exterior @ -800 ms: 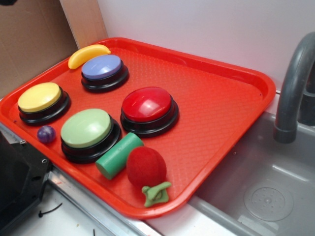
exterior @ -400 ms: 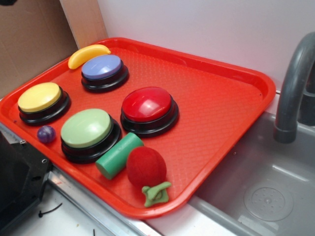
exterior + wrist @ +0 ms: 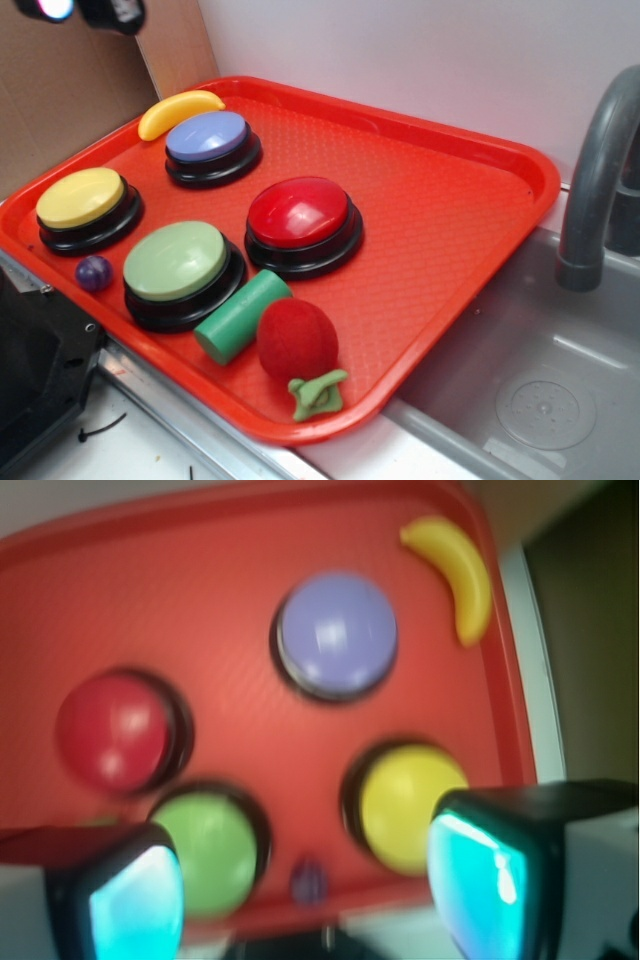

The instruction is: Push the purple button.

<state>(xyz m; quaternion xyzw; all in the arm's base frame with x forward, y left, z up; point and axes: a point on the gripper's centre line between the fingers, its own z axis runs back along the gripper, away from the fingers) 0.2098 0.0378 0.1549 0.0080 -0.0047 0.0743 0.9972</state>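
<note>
The purple button [image 3: 208, 137] has a lavender dome on a black base and sits at the back left of the red tray [image 3: 440, 200], next to a yellow banana [image 3: 180, 112]. In the wrist view it [image 3: 337, 633] lies near the top centre. My gripper [image 3: 90, 10] shows only at the top left corner of the exterior view, high above the tray's left side. In the wrist view my gripper [image 3: 310, 900] is open and empty, its two cyan-padded fingers [image 3: 480, 880] wide apart, well above the buttons.
The tray also holds a yellow button [image 3: 82, 198], a green button [image 3: 177, 262], a red button [image 3: 300, 213], a small dark purple ball [image 3: 94, 272], a green cylinder [image 3: 240, 316] and a red ball [image 3: 296, 340]. A sink [image 3: 540, 390] and grey faucet [image 3: 595, 180] are at right.
My gripper has come further into the top left corner of the exterior view. Nothing on the tray has moved.
</note>
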